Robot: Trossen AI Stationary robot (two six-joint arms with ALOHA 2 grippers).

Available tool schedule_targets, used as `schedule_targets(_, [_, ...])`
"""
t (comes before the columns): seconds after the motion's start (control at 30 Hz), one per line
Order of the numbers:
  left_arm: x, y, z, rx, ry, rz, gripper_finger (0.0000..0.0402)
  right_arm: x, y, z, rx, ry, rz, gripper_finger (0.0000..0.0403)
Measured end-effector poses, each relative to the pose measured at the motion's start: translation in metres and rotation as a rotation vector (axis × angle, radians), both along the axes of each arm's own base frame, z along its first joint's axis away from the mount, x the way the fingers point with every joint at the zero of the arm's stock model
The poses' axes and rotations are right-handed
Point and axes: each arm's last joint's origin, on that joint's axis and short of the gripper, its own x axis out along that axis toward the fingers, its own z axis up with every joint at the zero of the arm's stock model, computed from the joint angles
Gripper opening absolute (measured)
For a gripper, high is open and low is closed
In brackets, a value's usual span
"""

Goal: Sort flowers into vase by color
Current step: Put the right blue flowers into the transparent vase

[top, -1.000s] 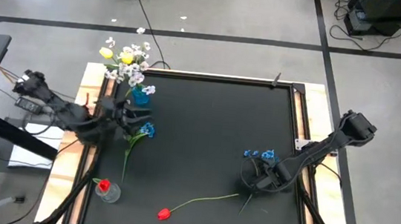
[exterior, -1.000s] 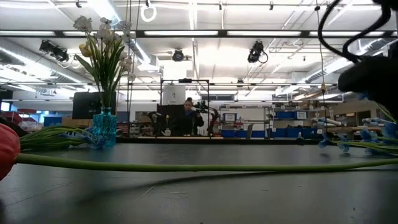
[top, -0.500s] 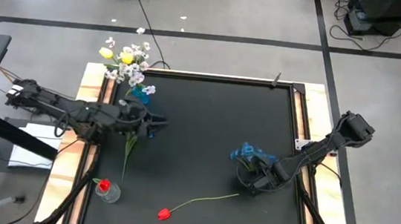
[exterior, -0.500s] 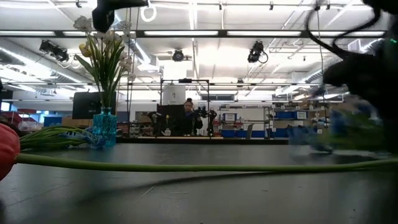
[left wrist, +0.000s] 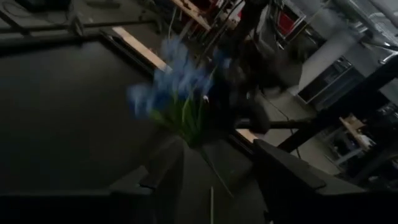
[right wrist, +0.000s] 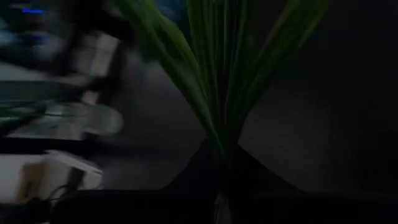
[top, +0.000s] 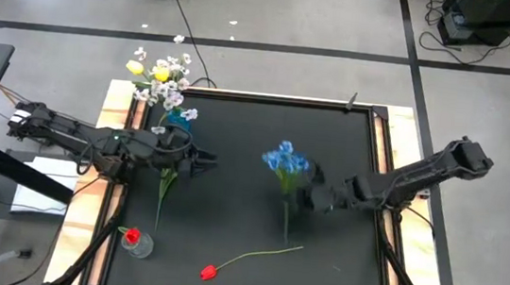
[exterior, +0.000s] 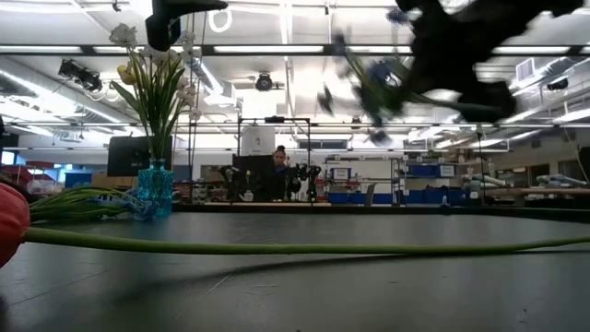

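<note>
My right gripper point(top: 306, 197) is over the middle of the black table, shut on a spray of small blue blossoms point(top: 283, 160) whose green stem point(top: 286, 224) trails toward the near edge. My left gripper point(top: 203, 163) hovers open at the table's left, over the upper end of another green-stemmed flower point(top: 163, 195) that lies on the table; its blossoms are hidden. A blue vase point(top: 178, 119) at the far left holds white and yellow flowers point(top: 160, 74). A red tulip point(top: 209, 271) lies near the front edge. A small clear vase point(top: 137, 243) holds a red flower. My right gripper pinches the blue spray's bunched green stem point(right wrist: 221, 155) between its two fingers, just below the leaves. The fingers come roughly level from the table's right and lie across the stem. The spray is lifted clear of the table, blossoms point(exterior: 369, 78) toward the far side.
The red tulip's long stem point(exterior: 295, 247) runs across the near part of the table. The table's wooden rim point(top: 381, 137) frames the black mat. A person stands far back in the room point(exterior: 279, 171).
My right gripper has shut on the blue spray's stem, lifted it off the table and carried it up and toward the table's left and far side. My left arm has reached out from beside the blue vase toward the table's right.
</note>
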Motion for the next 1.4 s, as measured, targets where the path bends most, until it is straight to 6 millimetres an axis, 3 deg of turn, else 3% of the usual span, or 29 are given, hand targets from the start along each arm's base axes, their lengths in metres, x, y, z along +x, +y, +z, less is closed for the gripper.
schedule_targets(0.17, [0.014,-0.003,-0.011,-0.042,0.041,-0.004,0.0242,0.021,-0.028,0.027,-0.227,-0.273,0.130,0.0019])
schedule_targets(0.37, [0.034,-0.004,-0.009,0.006,-0.068,-0.001,0.0251,0.041,-0.058,0.039,-0.390,-0.509,0.251,0.0018])
schedule_targets(0.5, [0.046,0.002,-0.012,0.019,-0.102,0.031,0.0250,0.054,-0.070,0.048,-0.413,-0.528,0.356,0.0018])
schedule_targets(0.73, [0.058,0.008,-0.020,0.016,-0.103,0.064,0.0250,0.081,-0.068,0.073,-0.545,-0.509,0.528,0.0018])
schedule_targets(0.97, [0.060,0.006,-0.012,0.087,-0.190,-0.013,0.0250,0.101,-0.070,0.078,-0.581,-0.463,0.590,0.0018])
schedule_targets(1.13, [0.060,0.006,-0.012,0.103,-0.189,-0.019,0.0247,0.103,-0.074,0.081,-0.593,-0.480,0.602,0.0018])
schedule_targets(1.27, [0.060,0.010,-0.012,0.112,-0.184,0.010,0.0220,0.102,-0.077,0.081,-0.590,-0.486,0.613,0.0019])
schedule_targets(1.4, [0.060,0.014,-0.011,0.146,-0.195,0.028,0.0164,0.102,-0.079,0.080,-0.588,-0.473,0.624,0.0020])
